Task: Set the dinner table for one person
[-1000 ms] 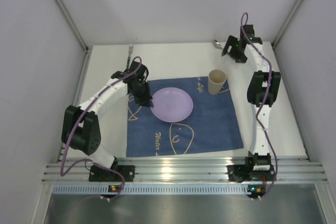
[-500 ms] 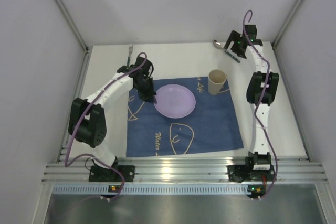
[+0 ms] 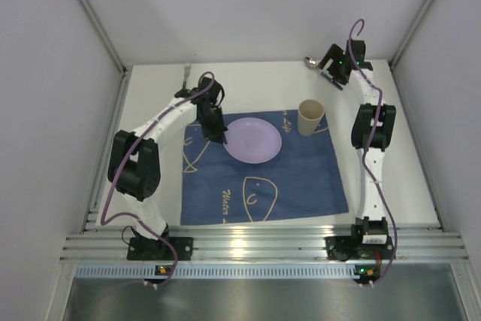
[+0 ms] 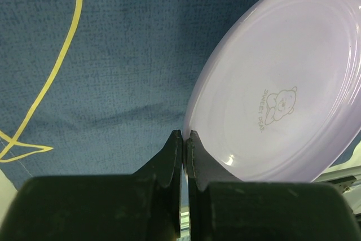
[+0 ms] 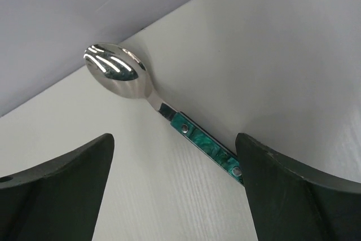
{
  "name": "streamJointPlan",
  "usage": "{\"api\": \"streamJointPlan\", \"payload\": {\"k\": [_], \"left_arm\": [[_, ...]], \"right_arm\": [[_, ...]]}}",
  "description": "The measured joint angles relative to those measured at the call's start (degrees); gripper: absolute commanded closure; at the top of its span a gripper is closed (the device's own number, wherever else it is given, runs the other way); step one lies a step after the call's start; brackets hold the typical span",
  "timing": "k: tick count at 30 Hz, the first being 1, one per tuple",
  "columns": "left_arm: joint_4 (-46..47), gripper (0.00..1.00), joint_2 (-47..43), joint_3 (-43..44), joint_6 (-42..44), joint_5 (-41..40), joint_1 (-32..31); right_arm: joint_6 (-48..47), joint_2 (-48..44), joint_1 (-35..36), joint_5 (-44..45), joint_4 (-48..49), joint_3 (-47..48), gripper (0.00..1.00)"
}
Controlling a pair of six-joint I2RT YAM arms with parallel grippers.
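A lilac plate point(image 3: 257, 141) is held above the dark blue placemat point(image 3: 301, 178) on the white dinner table point(image 3: 150, 103). My left gripper point(image 3: 222, 138) is shut on the plate's left rim; in the left wrist view the gripper point(image 4: 184, 135) pinches the edge of the plate point(image 4: 282, 100) over the placemat point(image 4: 113, 55). A spoon point(image 3: 310, 61) with a green handle lies at the far right. My right gripper point(image 3: 329, 74) is open right over it; in the right wrist view the spoon point(image 5: 169, 114) lies between the spread fingers of the gripper point(image 5: 174, 137), its handle near the right finger.
A tan cup point(image 3: 310, 116) stands upright at the placemat's far right corner. A metal utensil point(image 3: 186, 73) lies at the table's far left edge. Grey walls enclose the table on three sides. A silver rail point(image 3: 263, 242) runs along the near edge.
My left gripper has carried the plate a little farther back and right above the placemat. My right gripper has moved farther back and lower, toward the spoon.
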Motion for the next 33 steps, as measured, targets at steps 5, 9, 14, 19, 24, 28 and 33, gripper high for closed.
{"api": "streamJointPlan", "payload": {"k": [5, 9, 14, 19, 24, 28, 33], "left_arm": [[0.0, 1.0, 1.4, 1.2, 0.0, 0.0, 0.0], [0.0, 1.0, 1.4, 1.2, 0.2, 0.0, 0.0], [0.0, 1.0, 1.3, 1.1, 0.3, -0.3, 0.0], [0.9, 1.0, -1.3, -3.3, 0.2, -0.5, 0.0], [1.9, 1.0, -3.7, -7.2, 0.2, 0.2, 0.0], [2.6, 1.0, -5.0, -9.0, 0.2, 0.6, 0.0], [2.5, 1.0, -6.2, -9.8, 1.0, 0.6, 0.0]], "right_arm": [[2.6, -0.3, 0.1, -3.0, 1.1, -1.0, 0.13], [2.6, -0.3, 0.2, -2.6, 0.6, -1.0, 0.18], [1.0, -0.3, 0.6, -1.4, -3.8, 0.3, 0.21], [-3.2, -1.6, 2.5, 1.3, -10.9, 0.5, 0.17], [-6.6, -2.8, 4.5, 6.0, -17.4, 0.5, 0.34], [-8.2, -2.9, 5.2, 9.5, -20.0, 0.7, 0.66], [-9.1, -1.5, 5.4, 11.5, -24.5, 3.9, 0.64]]}}
